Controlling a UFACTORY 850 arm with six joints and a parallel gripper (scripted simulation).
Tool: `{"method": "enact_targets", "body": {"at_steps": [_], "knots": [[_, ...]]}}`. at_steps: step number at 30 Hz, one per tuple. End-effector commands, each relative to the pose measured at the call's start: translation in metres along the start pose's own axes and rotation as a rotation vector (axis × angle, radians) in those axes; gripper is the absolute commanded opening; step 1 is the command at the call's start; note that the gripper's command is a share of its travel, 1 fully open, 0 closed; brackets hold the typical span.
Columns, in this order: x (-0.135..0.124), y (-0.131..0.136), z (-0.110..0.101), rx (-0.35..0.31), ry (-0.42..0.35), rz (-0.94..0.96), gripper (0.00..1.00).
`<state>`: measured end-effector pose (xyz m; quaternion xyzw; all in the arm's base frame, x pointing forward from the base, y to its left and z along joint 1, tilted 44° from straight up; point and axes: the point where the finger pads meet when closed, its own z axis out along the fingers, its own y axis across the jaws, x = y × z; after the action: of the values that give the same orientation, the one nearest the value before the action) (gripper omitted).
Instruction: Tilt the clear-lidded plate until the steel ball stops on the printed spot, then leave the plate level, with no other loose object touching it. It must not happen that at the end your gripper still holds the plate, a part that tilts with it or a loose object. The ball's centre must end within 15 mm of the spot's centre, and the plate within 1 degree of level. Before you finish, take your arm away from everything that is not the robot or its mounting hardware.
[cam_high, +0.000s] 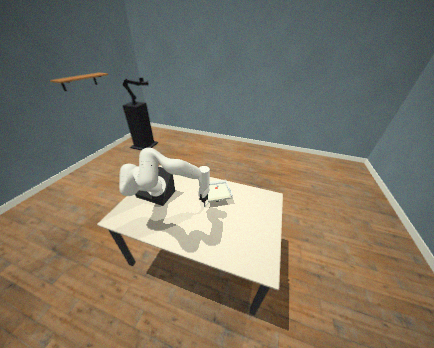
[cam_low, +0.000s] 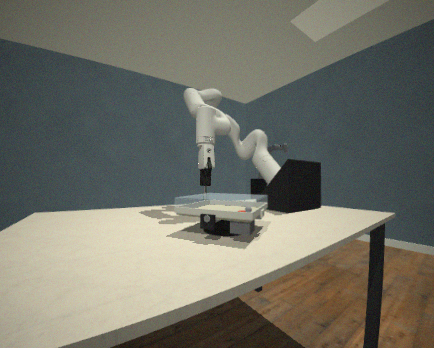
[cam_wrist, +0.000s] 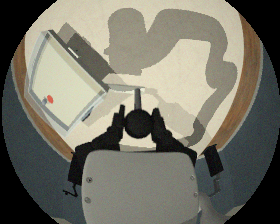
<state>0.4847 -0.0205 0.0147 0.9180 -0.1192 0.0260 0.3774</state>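
The clear-lidded plate (cam_high: 220, 192) (cam_low: 220, 212) (cam_wrist: 65, 72) sits on a small dark pivot stand (cam_low: 226, 226) on the table, and looks close to level. The red printed spot (cam_low: 242, 211) (cam_wrist: 51, 98) (cam_high: 216, 184) lies near one edge of the plate. The steel ball (cam_low: 247, 208) (cam_wrist: 44, 100) rests right beside the spot. My gripper (cam_high: 203, 199) (cam_low: 205, 179) (cam_wrist: 138, 113) hangs at the plate's corner, shut on the dark knob of a thin upright handle rod (cam_low: 205, 191) (cam_wrist: 135, 98) that runs down to a tab on the plate's edge.
The cream table (cam_high: 235, 235) (cam_low: 100, 260) carries my arm's black base block (cam_high: 161, 193) (cam_low: 296, 185) just behind the plate. A second black pedestal with a small arm (cam_high: 137, 122) stands on the floor far behind, to the right of an orange wall shelf (cam_high: 79, 77).
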Motion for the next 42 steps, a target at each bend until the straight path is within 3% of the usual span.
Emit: {"method": "enact_targets", "body": {"at_steps": [1,42], "knots": [[-0.0008,-0.0002,0.0001,0.000,-0.001,-0.001,0.00],[0.0020,0.0004,0.0016,0.000,-0.001,-0.001,0.00]]}}
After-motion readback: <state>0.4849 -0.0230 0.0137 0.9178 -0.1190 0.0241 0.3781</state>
